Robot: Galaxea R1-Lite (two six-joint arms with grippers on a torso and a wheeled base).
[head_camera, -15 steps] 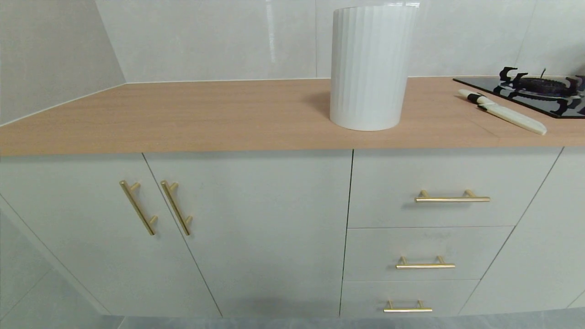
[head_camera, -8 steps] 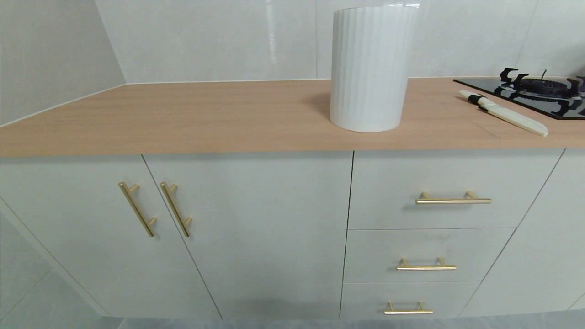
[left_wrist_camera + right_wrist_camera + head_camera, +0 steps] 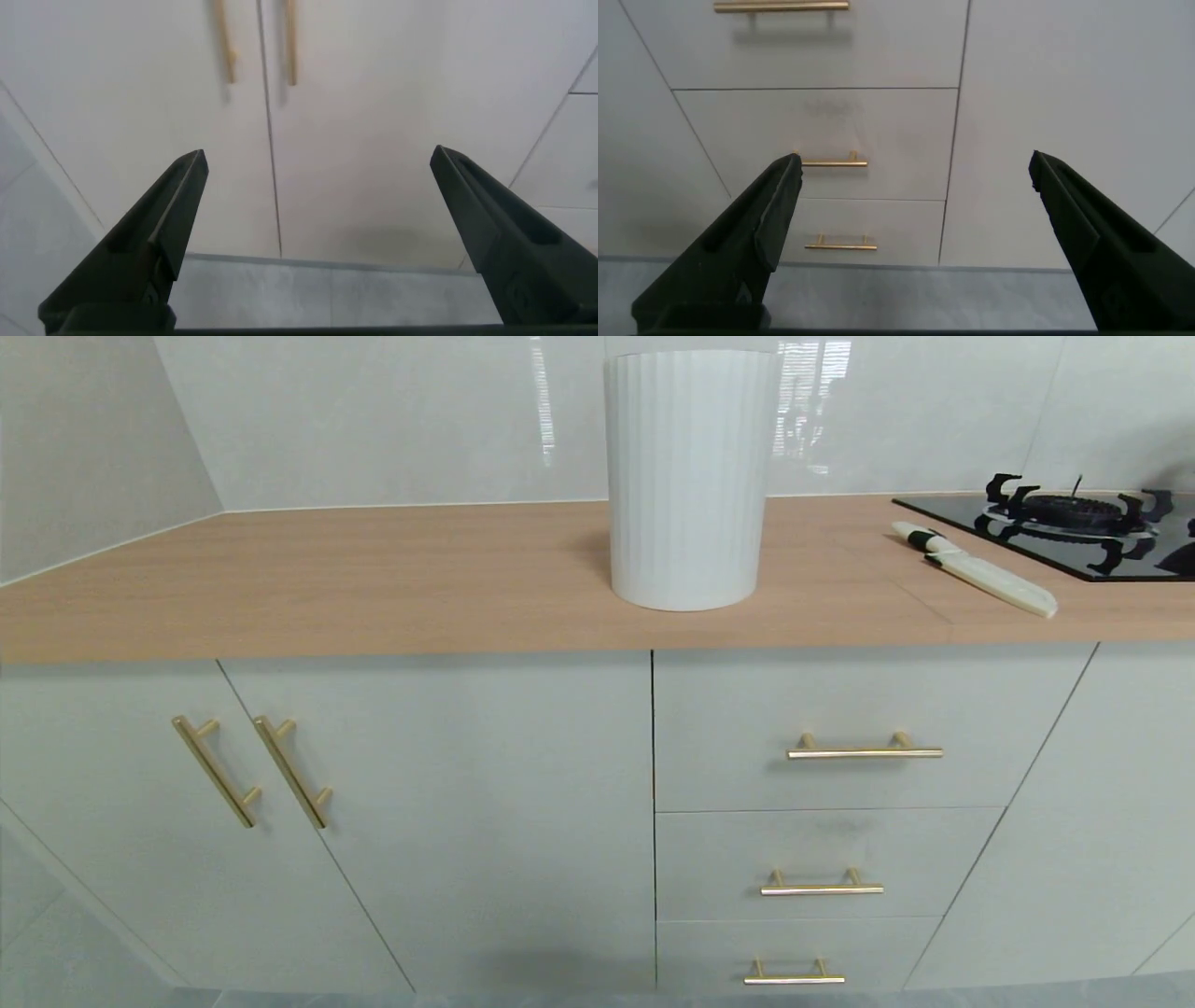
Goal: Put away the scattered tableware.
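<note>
A cream-bladed knife (image 3: 976, 579) with a dark band on its handle lies on the wooden countertop (image 3: 373, 579) at the right, just in front of the stove. A tall white ribbed container (image 3: 689, 476) stands upright near the counter's middle. My left gripper (image 3: 318, 173) is open and empty, held low facing the two cabinet doors with gold handles (image 3: 258, 37). My right gripper (image 3: 915, 177) is open and empty too, held low in front of the drawer fronts (image 3: 831, 140).
A black glass gas stove (image 3: 1064, 527) sits at the counter's far right. Below the counter are two cabinet doors with gold handles (image 3: 252, 770) on the left and three drawers with gold handles (image 3: 864, 751) on the right. Grey floor lies beneath.
The whole head view has shifted left, so the camera has moved rightward. Nothing on the counter has moved.
</note>
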